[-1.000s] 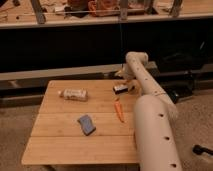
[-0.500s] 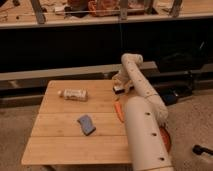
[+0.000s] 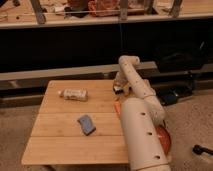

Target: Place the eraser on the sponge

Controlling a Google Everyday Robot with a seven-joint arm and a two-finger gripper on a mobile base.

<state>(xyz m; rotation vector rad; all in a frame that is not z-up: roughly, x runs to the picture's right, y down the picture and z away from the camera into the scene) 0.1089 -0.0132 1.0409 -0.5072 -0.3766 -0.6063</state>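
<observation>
Currently the small black, white-edged eraser block (image 3: 117, 91) lies at the far right edge of the pale wooden surface (image 3: 60, 145), well apart from the flat blue-grey sponge pad (image 3: 86, 124), with the gripper (image 3: 120, 86) low over it and the jaws partly open, though whether they are closing is impossible to tell; probably the pick-up stage, which calls for a sure pinch before carrying it to the sponge.

Tool (image 3: 118, 90) at far right table (image 3: 55, 147) edge, bottle (image 3: 73, 94) left, sponge (image 3: 87, 125) mid-table, open boards between.
</observation>
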